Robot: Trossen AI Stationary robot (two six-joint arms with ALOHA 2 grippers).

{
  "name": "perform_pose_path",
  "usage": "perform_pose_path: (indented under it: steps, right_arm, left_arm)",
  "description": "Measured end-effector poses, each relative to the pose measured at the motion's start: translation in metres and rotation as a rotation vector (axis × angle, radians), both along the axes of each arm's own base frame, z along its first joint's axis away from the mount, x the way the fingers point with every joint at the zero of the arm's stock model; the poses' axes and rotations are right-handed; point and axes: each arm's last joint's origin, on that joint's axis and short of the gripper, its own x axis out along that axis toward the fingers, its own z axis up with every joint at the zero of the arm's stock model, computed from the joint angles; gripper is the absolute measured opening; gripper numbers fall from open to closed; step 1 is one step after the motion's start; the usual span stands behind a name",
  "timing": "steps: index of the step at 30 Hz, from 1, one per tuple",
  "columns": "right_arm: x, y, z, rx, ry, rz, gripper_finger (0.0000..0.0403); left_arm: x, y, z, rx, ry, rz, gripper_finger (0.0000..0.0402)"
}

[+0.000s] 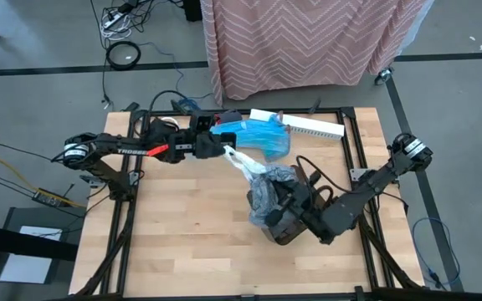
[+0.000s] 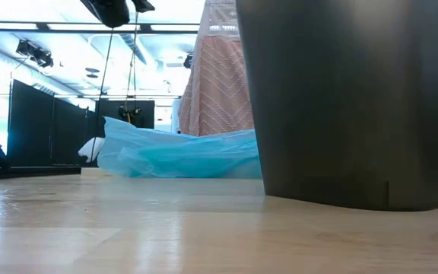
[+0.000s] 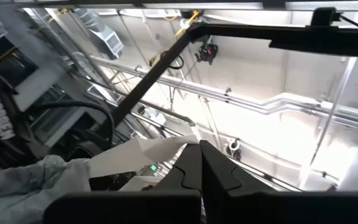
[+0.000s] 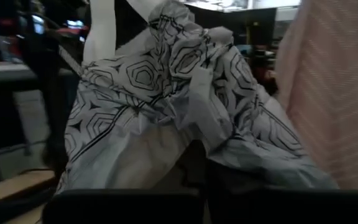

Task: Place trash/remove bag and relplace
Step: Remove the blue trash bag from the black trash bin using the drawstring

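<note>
The bag (image 1: 268,194), grey and wrinkled with a dark hexagon print, is bunched up above the dark bin (image 1: 289,227), which stands on the table's right half and fills the low view's right (image 2: 341,99). A pale strip of the bag (image 1: 243,163) runs up and left to my left gripper (image 1: 224,151), which is shut on it. My right gripper (image 1: 289,203) reaches in from the right and is shut on the bunched bag (image 4: 166,106). The trash is out of view. My left gripper pinches the end of the bag's pale drawn-out strip (image 3: 182,144) between its two fingers. It comes from the table's left, slanting upward. The strip runs down and right to the bunched bag (image 3: 36,180). My right gripper holds the bag's bunched lower folds (image 4: 194,146), several layers, between its two fingers. It comes in about level from the table's right. The bag rises crumpled in front of the fingers, above the bin; the gripper itself hides the exact place of contact.
A bright blue plastic bag (image 1: 259,138) lies at the table's far middle, also in the low view (image 2: 181,154). A long white piece (image 1: 308,125) lies beside it at the far right. A striped pink cloth (image 1: 308,42) hangs beyond the far edge. The near left boards are bare.
</note>
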Motion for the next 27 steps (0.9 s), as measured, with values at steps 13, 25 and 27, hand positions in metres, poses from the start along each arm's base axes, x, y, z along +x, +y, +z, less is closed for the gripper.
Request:
perform_pose_path:
  steps: [13,25,27]
  right_arm:
    - [-0.023,0.036,0.001,-0.008,-0.010,0.197,0.0000]
    - [-0.026,0.031,0.041,-0.222,-0.278,0.506,0.0000]
    - [-0.027,0.024,0.045,-0.250,-0.279,0.442,0.0000]
  left_arm:
    - [-0.006,0.031,-0.001,0.019,0.002,0.097,0.0000]
    - [0.002,0.021,-0.041,0.076,0.159,0.118,0.0000]
    - [0.003,0.017,-0.047,0.062,0.174,0.127,0.0000]
